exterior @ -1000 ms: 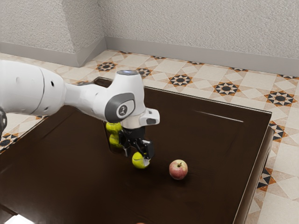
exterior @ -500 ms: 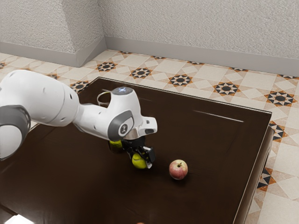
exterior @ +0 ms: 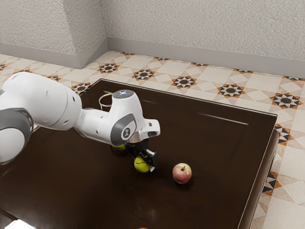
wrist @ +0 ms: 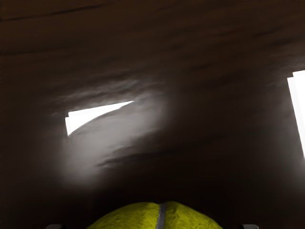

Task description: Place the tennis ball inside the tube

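Near the ball [exterior: 140, 165], the exterior view shows an apple [exterior: 182, 173].

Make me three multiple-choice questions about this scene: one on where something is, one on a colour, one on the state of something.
1. Where is the apple?
A. Inside the tube
B. On the table, off to the exterior view's right of the robot's hand
C. On the tiled floor

2. What colour is the tennis ball at the hand?
A. White
B. Blue
C. Yellow-green

3. How does that ball stand with the tube?
A. Outside it
B. Fully inside it
C. Balanced on its rim

Answers:
1: B, the apple sits alone on the dark tabletop.
2: C, both views show yellow-green.
3: A, the ball is down at the hand, in front of the tube.
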You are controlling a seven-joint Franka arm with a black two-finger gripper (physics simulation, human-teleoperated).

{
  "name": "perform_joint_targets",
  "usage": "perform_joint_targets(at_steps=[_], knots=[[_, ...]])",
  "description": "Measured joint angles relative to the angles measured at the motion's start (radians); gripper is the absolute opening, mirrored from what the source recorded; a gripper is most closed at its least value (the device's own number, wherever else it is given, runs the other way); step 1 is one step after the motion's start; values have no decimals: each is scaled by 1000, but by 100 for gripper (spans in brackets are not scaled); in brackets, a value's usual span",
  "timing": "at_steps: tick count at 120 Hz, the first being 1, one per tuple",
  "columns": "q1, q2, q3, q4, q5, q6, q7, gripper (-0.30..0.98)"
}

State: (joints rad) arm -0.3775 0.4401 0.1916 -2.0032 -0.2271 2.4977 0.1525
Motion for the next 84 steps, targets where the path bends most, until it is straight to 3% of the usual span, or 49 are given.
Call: perform_joint_targets(at_steps=[34, 56, 71, 84], knots=[[1, -64, 18, 21, 10, -21, -2, 39], [0, -154, 78, 199, 58, -206, 0, 39], [2, -162, 107, 396, 106, -343, 1, 39], [32, -161, 143, 461, 124, -427, 5, 39]])
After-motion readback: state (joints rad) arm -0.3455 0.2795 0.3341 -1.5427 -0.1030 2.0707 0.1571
